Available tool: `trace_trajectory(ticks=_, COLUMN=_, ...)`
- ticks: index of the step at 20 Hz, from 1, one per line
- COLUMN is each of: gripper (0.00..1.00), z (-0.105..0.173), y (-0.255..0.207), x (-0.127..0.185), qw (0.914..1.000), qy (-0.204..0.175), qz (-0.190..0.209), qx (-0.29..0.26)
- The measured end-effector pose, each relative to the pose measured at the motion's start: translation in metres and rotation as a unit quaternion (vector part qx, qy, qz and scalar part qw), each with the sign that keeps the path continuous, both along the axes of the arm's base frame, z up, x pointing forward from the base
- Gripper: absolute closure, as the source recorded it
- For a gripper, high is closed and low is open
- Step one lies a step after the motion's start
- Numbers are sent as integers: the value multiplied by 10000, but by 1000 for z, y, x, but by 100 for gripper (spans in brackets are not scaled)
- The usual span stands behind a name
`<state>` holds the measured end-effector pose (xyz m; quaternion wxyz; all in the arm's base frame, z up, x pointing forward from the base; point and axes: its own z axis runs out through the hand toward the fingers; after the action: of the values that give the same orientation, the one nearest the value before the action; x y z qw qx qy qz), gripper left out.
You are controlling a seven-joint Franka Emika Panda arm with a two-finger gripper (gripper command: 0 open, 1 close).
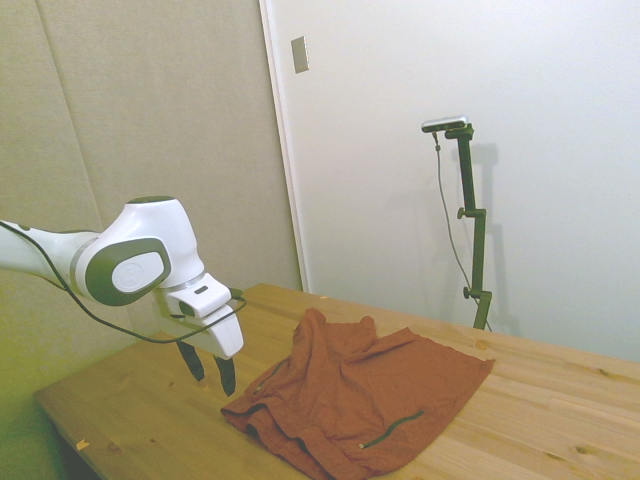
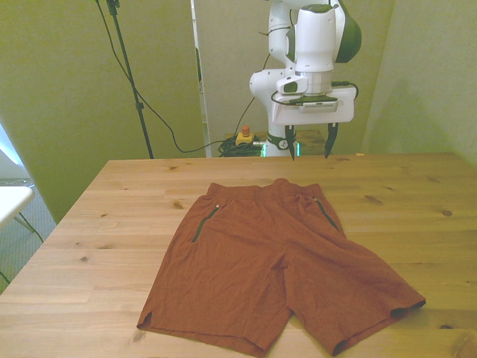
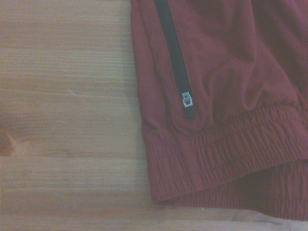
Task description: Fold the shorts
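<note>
Garment: the rust-orange soft fabric shorts (image 2: 279, 261) lie spread flat on the pale wooden plank table (image 2: 112, 224), waistband nearest the fingers, both legs running away from them.
Gripper: the white two-finger gripper with dark fingers (image 2: 310, 142) hangs above the table just behind the waistband, touching nothing.
Fingers: spread apart and empty, tips pointing down.
Wrist sight: the gathered elastic waistband corner (image 3: 202, 159) and a dark pocket zip with a small metal pull (image 3: 186, 100) sit below the fingers, bare wood beside them.
Handling: likely light, limp and wrinkle-prone; the cloth should drape and slide easily on the wood, with nothing fragile about it.
Where to hold: the thick elastic waistband corner looks the firmest pinch point; thin leg fabric would probably bunch or slip.
Progress: no fold is made yet.
</note>
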<state>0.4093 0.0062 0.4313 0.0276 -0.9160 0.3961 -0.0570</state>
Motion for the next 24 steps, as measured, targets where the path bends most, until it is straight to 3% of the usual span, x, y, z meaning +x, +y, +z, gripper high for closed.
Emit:
trace_trajectory(ticks=2, gripper=0, z=-2, y=0, x=0, qw=9999, qy=11, qz=28, qx=-96)
trace_trajectory(ticks=7, gripper=0, z=-10, y=35, x=10, qw=9884, qy=-160, qz=213, qx=-1494)
trace_trajectory(ticks=10, gripper=0, z=-28, y=60, x=12, qw=9717, qy=-257, qz=348, qx=-2323)
trace_trajectory(ticks=14, gripper=0, z=-49, y=88, x=15, qw=9402, qy=-315, qz=427, qx=-3366)
trace_trajectory(ticks=19, gripper=0, z=-72, y=135, x=18, qw=9352, qy=-229, qz=662, qx=-3471)
trace_trajectory(ticks=24, gripper=0, z=-83, y=143, x=26, qw=9315, qy=-126, qz=703, qx=-3565)
